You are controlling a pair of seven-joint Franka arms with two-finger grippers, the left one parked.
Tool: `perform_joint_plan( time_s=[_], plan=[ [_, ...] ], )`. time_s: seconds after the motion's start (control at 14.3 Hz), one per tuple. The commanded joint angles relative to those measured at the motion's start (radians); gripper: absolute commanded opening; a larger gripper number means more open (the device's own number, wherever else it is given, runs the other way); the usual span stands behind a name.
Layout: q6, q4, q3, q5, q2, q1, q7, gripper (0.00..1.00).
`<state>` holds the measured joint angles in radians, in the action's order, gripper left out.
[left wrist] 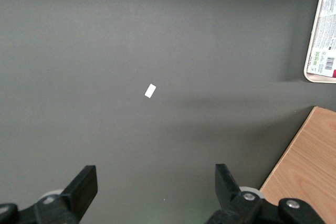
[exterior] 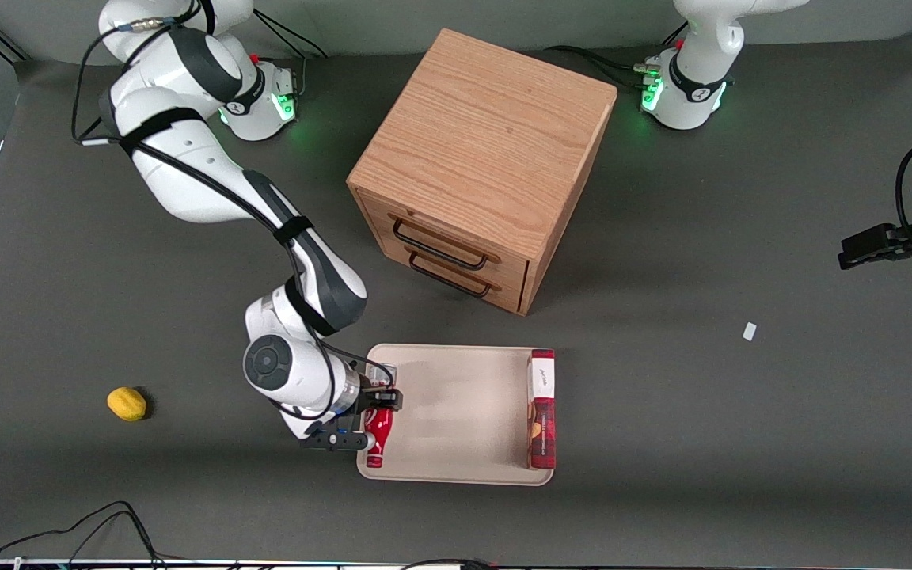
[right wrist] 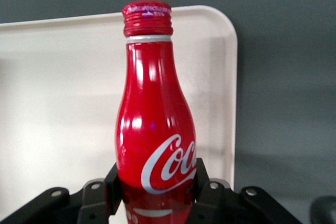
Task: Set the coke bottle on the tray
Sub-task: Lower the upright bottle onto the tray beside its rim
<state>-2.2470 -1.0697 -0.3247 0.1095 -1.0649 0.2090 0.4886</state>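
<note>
The coke bottle is red with a white script logo and a red cap. It lies flat along the edge of the beige tray that is toward the working arm's end, cap toward the front camera. My right gripper is shut on the bottle's lower body. In the right wrist view the bottle fills the middle, with a finger on each side of it, over the tray's corner.
A flat red box with a white label lies on the tray's edge toward the parked arm. A wooden two-drawer cabinet stands farther from the camera. A yellow lemon and a small white scrap lie on the grey table.
</note>
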Motion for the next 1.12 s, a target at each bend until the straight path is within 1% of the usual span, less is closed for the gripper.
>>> perform_joint_plan(
  time_s=[0.0, 0.07, 0.14, 0.42, 0.77, 1.05],
  plan=[
    [-0.002, 0.057, -0.007, 0.015, -0.029, 0.007, 0.028, 0.00],
    [-0.002, 0.057, -0.007, 0.013, -0.029, 0.007, 0.031, 0.00],
    [-0.002, 0.057, -0.004, 0.016, -0.027, 0.007, 0.037, 0.99],
    [0.000, 0.056, -0.004, 0.021, -0.027, 0.007, 0.039, 1.00],
    [-0.028, 0.014, 0.004, 0.024, -0.026, 0.007, 0.039, 1.00],
    [-0.014, 0.014, 0.004, 0.024, 0.009, 0.006, 0.038, 1.00]
  ],
)
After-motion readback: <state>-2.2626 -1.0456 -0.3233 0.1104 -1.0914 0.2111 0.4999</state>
